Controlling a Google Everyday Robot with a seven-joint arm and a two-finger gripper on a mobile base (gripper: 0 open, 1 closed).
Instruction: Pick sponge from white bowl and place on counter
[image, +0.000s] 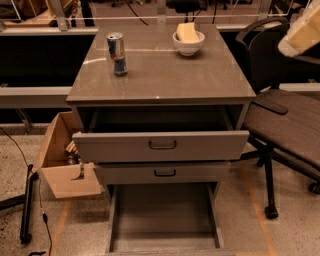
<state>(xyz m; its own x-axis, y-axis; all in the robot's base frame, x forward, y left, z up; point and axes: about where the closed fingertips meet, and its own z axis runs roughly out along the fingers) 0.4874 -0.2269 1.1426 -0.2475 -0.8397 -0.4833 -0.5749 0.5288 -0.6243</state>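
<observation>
Well, sponge (187, 32) in the white bowl (188, 46), my claw (302, 35) off to the side.
Camera view: the sponge lies in the white bowl near the worktop's (165, 75) far right corner, a can (117, 53) standing well apart at the far left. My claw hangs at the upper right above a chair (285, 120), clear of the worktop; clenched or released, I cannot tell.

The end effector (302, 34) at upper right is cut off by the right edge
</observation>
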